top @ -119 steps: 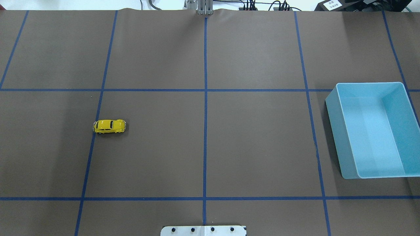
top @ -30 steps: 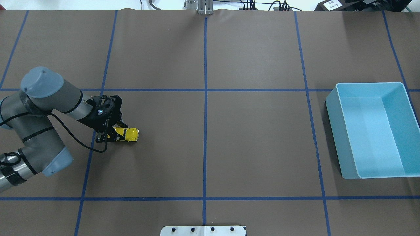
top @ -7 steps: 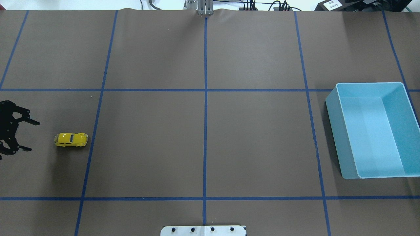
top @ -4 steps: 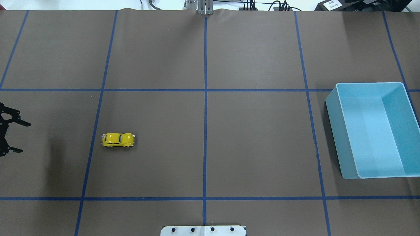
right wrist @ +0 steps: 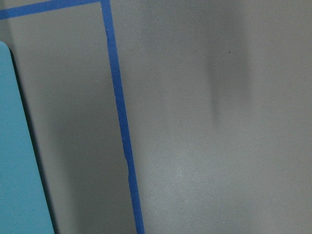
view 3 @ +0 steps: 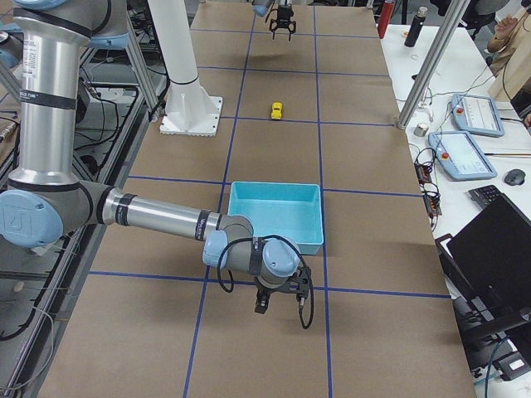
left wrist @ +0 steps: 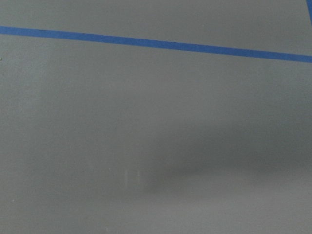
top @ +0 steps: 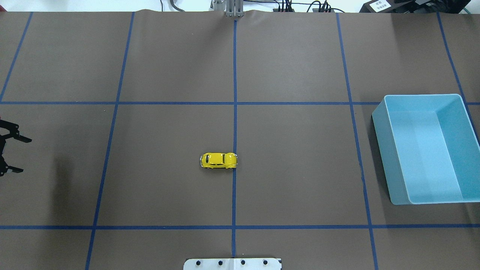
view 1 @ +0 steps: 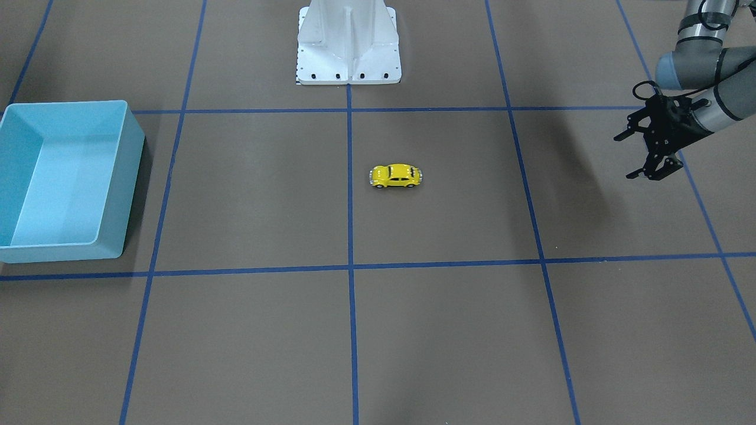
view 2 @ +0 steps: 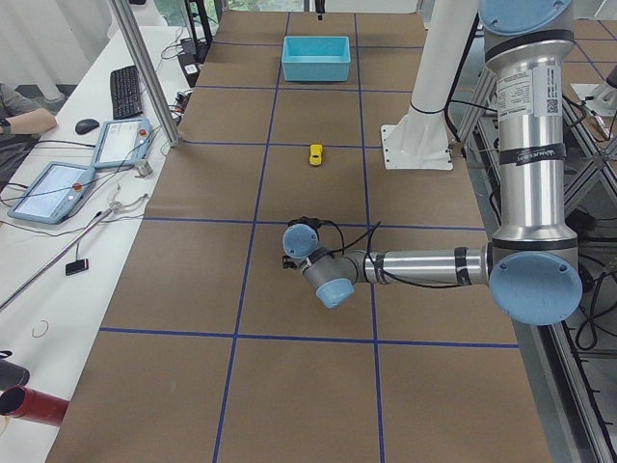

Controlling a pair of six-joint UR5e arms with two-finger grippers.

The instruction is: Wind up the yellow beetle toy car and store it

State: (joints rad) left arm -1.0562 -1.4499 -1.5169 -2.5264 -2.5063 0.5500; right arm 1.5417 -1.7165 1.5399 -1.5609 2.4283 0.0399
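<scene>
The yellow toy car (top: 219, 160) stands on its wheels near the middle of the brown table (top: 168, 67), about halfway between the left and right edges and a little nearer the robot's edge than the far one. It lies lengthwise along the table, close to the centre line of blue tape (top: 234, 75) and on the robot's left side of it (in the overhead view its front end reaches the tape; from across the table it sits just clear). Nothing touches it. The left gripper (top: 24, 155) hangs over the left part of the table, well apart from the car, its two black fingers (view 1: 635, 175) spread wide with nothing between them. The light blue bin (top: 379, 123) sits by the right edge, well apart from the car, which is outside it. The right gripper (view 3: 282, 311) points down at the mat just beside the bin's outer side, toward the right end of the table; its fingers are spread wide with nothing between them. The robot's white base (view 1: 348, 41) is at the middle of its own edge.
</scene>
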